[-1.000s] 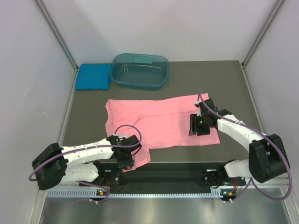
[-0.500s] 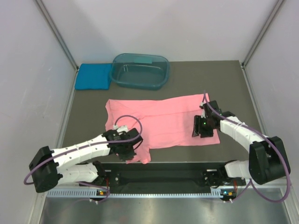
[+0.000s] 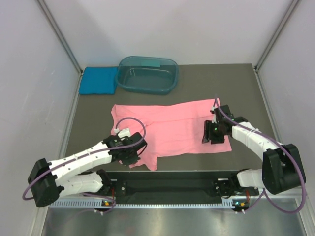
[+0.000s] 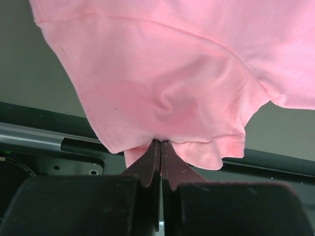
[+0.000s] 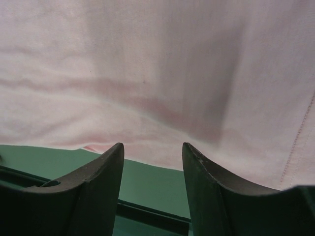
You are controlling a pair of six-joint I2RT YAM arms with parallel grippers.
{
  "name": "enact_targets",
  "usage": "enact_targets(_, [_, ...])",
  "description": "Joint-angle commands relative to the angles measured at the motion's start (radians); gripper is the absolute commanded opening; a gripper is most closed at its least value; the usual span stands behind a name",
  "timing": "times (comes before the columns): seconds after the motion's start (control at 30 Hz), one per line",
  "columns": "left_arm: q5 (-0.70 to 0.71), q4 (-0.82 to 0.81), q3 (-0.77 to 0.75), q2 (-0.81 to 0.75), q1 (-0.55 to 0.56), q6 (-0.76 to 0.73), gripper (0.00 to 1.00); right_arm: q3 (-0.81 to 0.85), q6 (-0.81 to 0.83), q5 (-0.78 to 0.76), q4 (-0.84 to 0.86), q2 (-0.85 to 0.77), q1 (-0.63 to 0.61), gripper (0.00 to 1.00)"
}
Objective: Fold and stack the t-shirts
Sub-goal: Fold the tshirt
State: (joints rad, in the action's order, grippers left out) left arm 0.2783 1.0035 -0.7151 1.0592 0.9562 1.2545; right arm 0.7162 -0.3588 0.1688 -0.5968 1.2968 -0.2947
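The salmon-pink t-shirt [image 3: 170, 128] lies spread across the middle of the table. My left gripper [image 3: 132, 156] is shut on its near left sleeve; the left wrist view shows the pinched sleeve hem [image 4: 197, 147] bunched at the closed fingertips [image 4: 147, 162]. My right gripper [image 3: 212, 137] is open over the shirt's near right edge; in the right wrist view the cloth [image 5: 157, 73] lies just beyond the spread fingers [image 5: 106, 162]. The teal-blue t-shirt [image 3: 98, 80] lies folded at the far left corner.
A dark teal see-through plastic tub [image 3: 147, 73] stands at the back, next to the teal-blue shirt. The black base rail [image 3: 167, 187] runs along the near table edge. Grey walls close in the left, right and back.
My left gripper has moved away from the near edge toward the shirt's middle, carrying the pinched sleeve. My right gripper shifted slightly right, then held still.
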Motion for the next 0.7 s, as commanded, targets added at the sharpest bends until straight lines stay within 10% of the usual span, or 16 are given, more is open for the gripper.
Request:
enact_targets(0.0, [0.002, -0.068, 0.000, 0.025, -0.010, -0.059, 0.00, 0.042, 0.009, 0.008, 0.006, -0.004, 0.011, 0.51])
enact_targets(0.2, [-0.017, -0.155, -0.093, 0.175, -0.016, -0.193, 0.00, 0.066, 0.020, 0.014, 0.002, 0.012, 0.012, 0.51])
enact_targets(0.37, [-0.012, -0.074, -0.144, 0.237, -0.016, -0.172, 0.45, 0.068, 0.029, 0.020, 0.002, 0.018, 0.020, 0.51])
enact_targets(0.67, [-0.073, -0.055, 0.012, -0.016, -0.261, -0.142, 0.45, 0.049, 0.044, 0.032, 0.015, 0.021, 0.031, 0.51])
